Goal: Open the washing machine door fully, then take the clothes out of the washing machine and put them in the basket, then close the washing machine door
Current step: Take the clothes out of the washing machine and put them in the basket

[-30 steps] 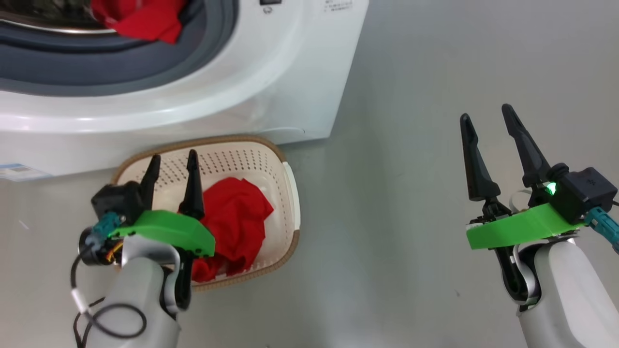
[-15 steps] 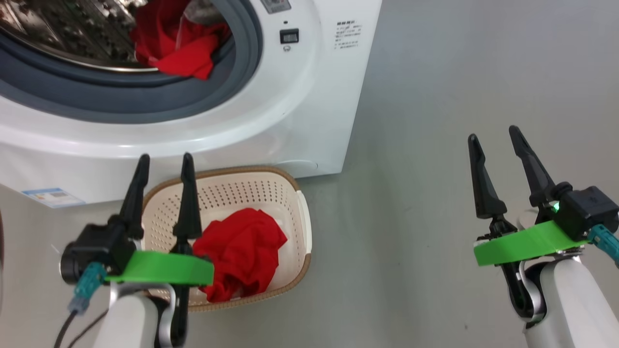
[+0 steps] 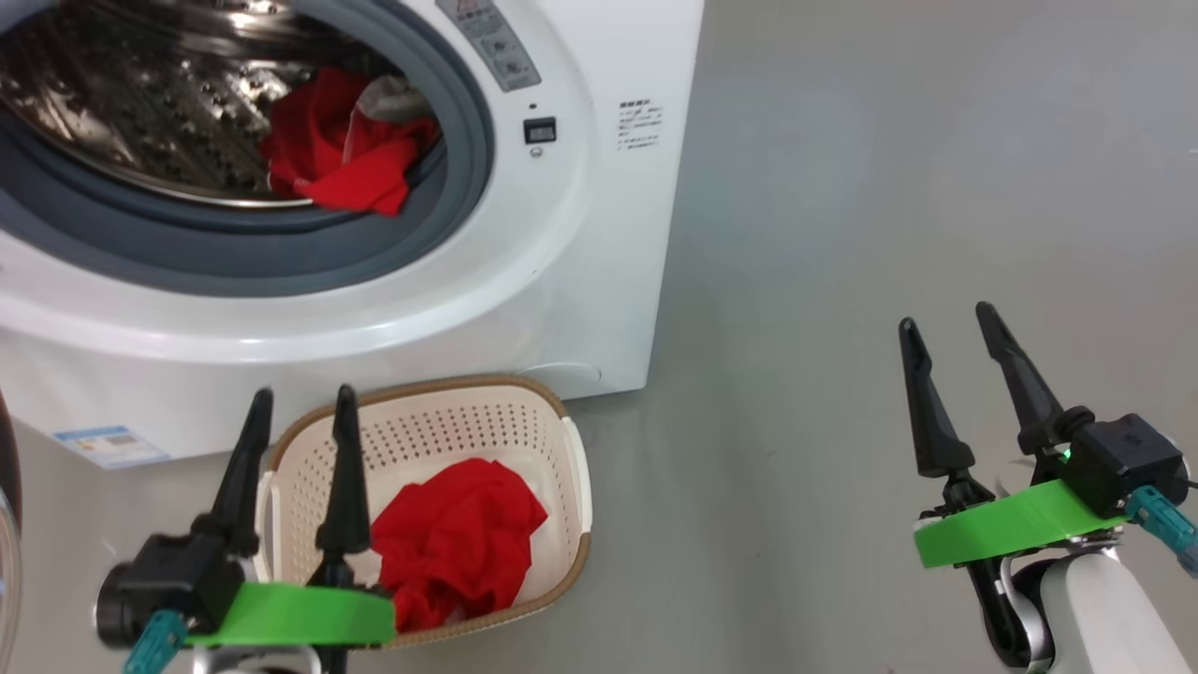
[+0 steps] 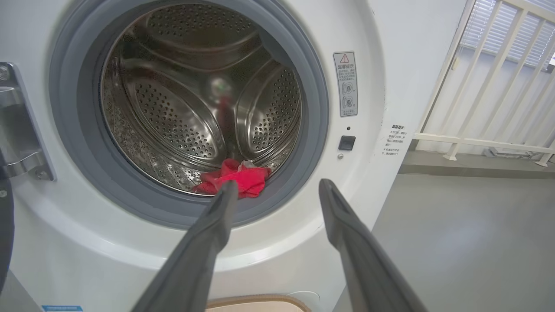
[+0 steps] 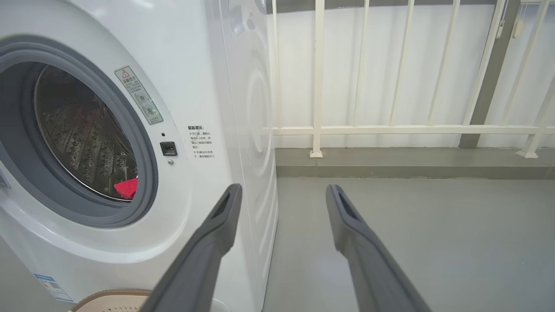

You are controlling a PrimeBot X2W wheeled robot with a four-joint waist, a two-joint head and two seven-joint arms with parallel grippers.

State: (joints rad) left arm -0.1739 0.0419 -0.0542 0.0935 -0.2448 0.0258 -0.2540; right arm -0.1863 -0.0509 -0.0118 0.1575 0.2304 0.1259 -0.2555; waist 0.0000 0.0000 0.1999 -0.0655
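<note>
- While the washing machine (image 3: 580, 234) stands with its round opening uncovered, a sliver of the washing machine door (image 3: 6, 459) shows at the far left edge of the head view, swung well clear of the front.
- Inside the steel drum (image 3: 140, 103), red clothes (image 3: 342, 164) lie heaped at the lower right of the opening and spill onto the grey gasket (image 3: 281, 253). A pale cloth piece (image 3: 386, 94) sits against their top.
- The basket (image 3: 566, 440) rests on the grey floor (image 3: 842, 187), just in front of the machine's base. A crumpled red garment (image 3: 454, 543) lies inside it, toward the near side.
- The left gripper (image 3: 303, 393) hovers over the basket's left rim, its fingers spread wide apart and holding nothing. They point toward the machine's front.
- In the left wrist view those fingers frame the lower right part of the opening, with the red clothes seen just behind the left fingertip.
- The right gripper (image 3: 944, 315) hangs over bare floor, well off to the right of the machine and the basket. Its fingers are likewise wide apart and empty.
- A small blue-and-white label sticker (image 3: 110, 446) sits low on the machine's front, to the left of the basket.
- A white railing (image 5: 390, 129) runs behind the machine in the right wrist view.
</note>
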